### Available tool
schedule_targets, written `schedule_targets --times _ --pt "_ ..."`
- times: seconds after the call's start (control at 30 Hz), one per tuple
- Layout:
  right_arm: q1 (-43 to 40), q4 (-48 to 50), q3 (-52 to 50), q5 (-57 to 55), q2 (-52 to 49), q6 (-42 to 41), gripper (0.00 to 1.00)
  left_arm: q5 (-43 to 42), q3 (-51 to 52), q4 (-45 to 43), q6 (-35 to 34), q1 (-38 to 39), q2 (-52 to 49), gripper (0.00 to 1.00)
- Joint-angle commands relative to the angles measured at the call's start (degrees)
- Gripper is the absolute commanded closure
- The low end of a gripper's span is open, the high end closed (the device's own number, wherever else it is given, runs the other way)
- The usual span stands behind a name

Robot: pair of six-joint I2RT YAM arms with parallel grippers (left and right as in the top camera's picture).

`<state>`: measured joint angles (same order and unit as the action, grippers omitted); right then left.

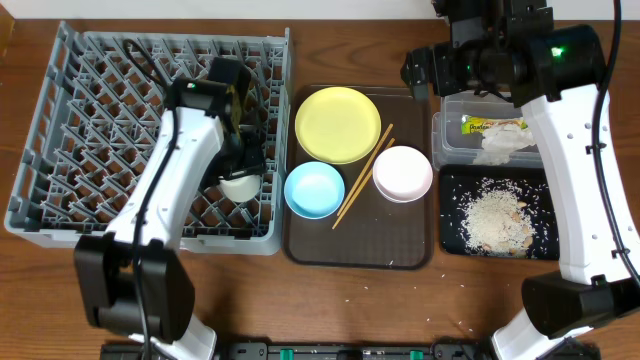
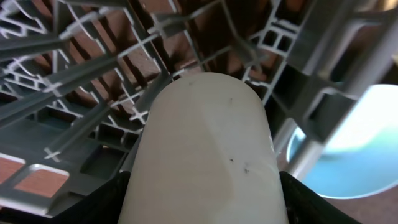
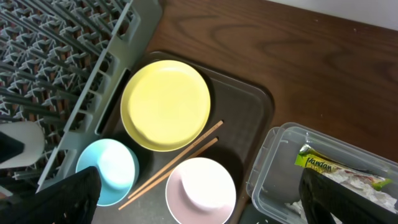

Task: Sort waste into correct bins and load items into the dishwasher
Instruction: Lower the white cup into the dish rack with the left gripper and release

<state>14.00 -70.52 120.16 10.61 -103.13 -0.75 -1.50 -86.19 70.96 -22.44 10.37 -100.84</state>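
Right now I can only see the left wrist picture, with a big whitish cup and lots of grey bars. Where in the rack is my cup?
Observer: The pale cup is toward the right edge of the dish rack, the side next to the brown tray.
Operator: What else is left to load?
Observer: On that tray, besides the blue bowl, there is a yellow plate and a pink bowl, with the chopsticks lying slantwise between the two bowls.
Operator: Is the rubbish in the bins?
Observer: The wrapper and napkin lie in the clear tub, and the rice sits in the black tray.
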Motion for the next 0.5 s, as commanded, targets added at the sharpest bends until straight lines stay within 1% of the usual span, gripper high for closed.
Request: schedule_targets --times 0.0,0.07,0.1,0.2,0.3,0.37,0.43,0.47 --pt "0.4 0.0 -0.3 -0.1 -0.3 0.9 0.01 0.5 -0.9 0.5 0.3 0.9 -2.8 0.76" --pt "0.4 0.0 -0.5 -0.1 -0.3 0.9 0.01 0.5 -0.8 -0.3 0.3 1.8 -4.3 0.76" --pt "0.4 0.0 -0.7 -0.1 -0.3 0.9 0.01 0.5 -0.5 -0.9 0.3 2.3 -5.0 0.72" --pt "0.4 -0.1 -1.1 -0.1 -0.3 0.8 0.01 0.5 -0.3 -1.4 0.1 3.1 -6.9 0.69" --pt "0.6 -0.5 -1.1 -0.1 -0.3 0.8 0.01 0.5 -0.3 -1.4 0.1 3.2 -8.4 0.62" --pt "1.2 -0.5 -1.1 -0.1 -0.3 0.8 0.01 0.5 -0.3 -1.4 0.1 3.2 -9.6 0.47" --pt "1.8 -0.5 -1.1 -0.1 -0.3 0.8 0.01 0.5 -0.3 -1.4 0.1 3.2 -10.6 0.27" --pt "1.8 -0.5 -1.1 -0.1 -0.3 0.8 0.01 0.5 -0.3 -1.4 0.1 3.2 -10.6 0.19"
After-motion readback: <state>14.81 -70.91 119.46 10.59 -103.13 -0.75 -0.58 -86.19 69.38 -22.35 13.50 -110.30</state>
